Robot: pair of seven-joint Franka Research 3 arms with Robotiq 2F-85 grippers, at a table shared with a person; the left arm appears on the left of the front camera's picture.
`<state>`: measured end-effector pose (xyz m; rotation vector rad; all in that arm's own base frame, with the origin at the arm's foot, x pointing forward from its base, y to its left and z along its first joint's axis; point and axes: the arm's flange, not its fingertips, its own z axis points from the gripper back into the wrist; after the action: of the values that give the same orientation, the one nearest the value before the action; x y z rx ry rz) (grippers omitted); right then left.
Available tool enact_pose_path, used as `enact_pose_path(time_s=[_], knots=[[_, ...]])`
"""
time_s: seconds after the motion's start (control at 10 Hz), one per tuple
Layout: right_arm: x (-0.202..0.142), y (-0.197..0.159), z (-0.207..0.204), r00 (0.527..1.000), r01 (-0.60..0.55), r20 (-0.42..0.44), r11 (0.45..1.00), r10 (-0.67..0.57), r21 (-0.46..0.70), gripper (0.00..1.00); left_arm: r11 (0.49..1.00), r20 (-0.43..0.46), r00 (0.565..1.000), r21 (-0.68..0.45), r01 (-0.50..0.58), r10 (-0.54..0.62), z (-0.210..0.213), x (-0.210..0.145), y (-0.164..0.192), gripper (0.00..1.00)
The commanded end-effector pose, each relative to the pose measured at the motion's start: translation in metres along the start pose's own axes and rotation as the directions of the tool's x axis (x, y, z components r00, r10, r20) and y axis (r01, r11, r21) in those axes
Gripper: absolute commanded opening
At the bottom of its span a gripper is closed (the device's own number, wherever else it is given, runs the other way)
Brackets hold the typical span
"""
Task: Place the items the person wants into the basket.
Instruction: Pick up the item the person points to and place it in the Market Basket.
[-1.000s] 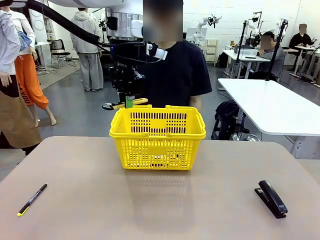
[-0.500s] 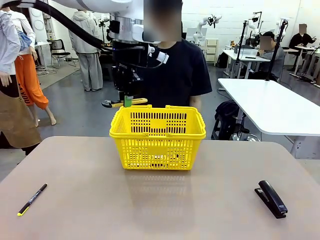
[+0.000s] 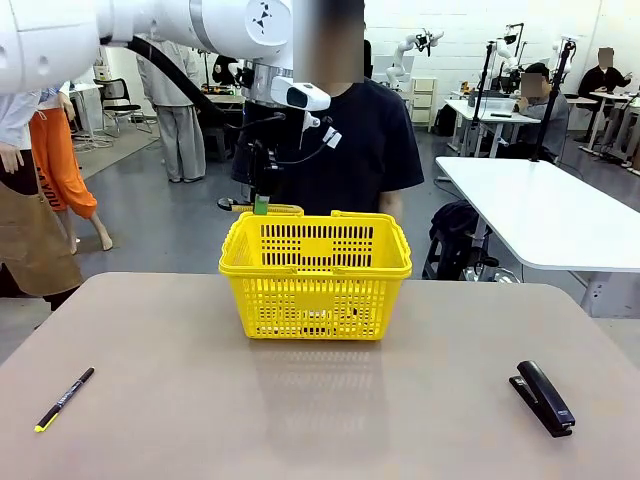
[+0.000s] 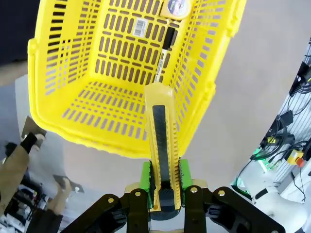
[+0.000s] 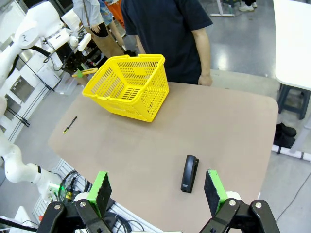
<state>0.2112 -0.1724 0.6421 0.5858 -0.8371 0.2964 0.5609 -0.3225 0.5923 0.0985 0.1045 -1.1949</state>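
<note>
The yellow basket point(image 3: 315, 275) stands in the middle of the table, in front of the person point(image 3: 350, 140) in a dark T-shirt. My left gripper point(image 3: 261, 203) hangs over the basket's far left rim, shut on the yellow-and-black utility knife point(image 3: 262, 209). In the left wrist view the knife point(image 4: 161, 141) sits between the green pads point(image 4: 145, 175) and points over the basket point(image 4: 92, 97). A round yellow tape measure point(image 4: 177, 6) and a white marker with a black cap point(image 4: 165, 48) lie on its floor. My right gripper point(image 5: 156, 191) is open, high above the table's near edge.
A thin black pen point(image 3: 64, 398) lies at the near left of the table, and a black stapler point(image 3: 543, 397) at the near right. The person's hand point(image 5: 204, 79) rests at the far edge. A white table point(image 3: 550, 215) stands behind on the right.
The left arm has swung and rolled its wrist, and the knife has shifted slightly right, closer to the basket's far rim. The grip on the knife is unchanged.
</note>
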Motion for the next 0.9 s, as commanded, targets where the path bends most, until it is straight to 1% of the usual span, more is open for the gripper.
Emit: enact_pose_path(time_s=[0.0, 0.2, 0.4, 0.6, 0.8], knots=[[0.002, 0.001, 0.0, 1.0, 0.016, -0.016, 1.0, -0.016, -0.018, 1.0, 0.997, 0.052, 0.999, -0.071, 0.006, -0.002, 0.001, 0.012, 0.023, 0.27], [0.002, 0.001, 0.0, 1.0, 0.016, -0.016, 1.0, -0.016, -0.018, 1.0, 0.996, 0.059, 0.997, -0.078, -0.04, 0.044, -0.017, 0.022, 0.033, 0.27], [0.002, 0.001, 0.0, 1.0, 0.016, -0.016, 1.0, -0.016, -0.018, 1.0, 0.988, 0.059, 0.99, -0.087, -0.126, 0.131, -0.039, 0.04, 0.045, 0.27], [0.002, 0.001, 0.0, 1.0, 0.016, -0.016, 1.0, -0.016, -0.018, 1.0, 0.972, 0.077, 0.972, -0.097, -0.212, 0.22, -0.057, 0.053, 0.051, 0.27], [0.002, 0.001, 0.0, 1.0, 0.016, -0.016, 1.0, -0.016, -0.018, 1.0, 0.973, 0.051, 0.973, -0.064, -0.223, 0.226, -0.076, 0.06, 0.046, 0.27]])
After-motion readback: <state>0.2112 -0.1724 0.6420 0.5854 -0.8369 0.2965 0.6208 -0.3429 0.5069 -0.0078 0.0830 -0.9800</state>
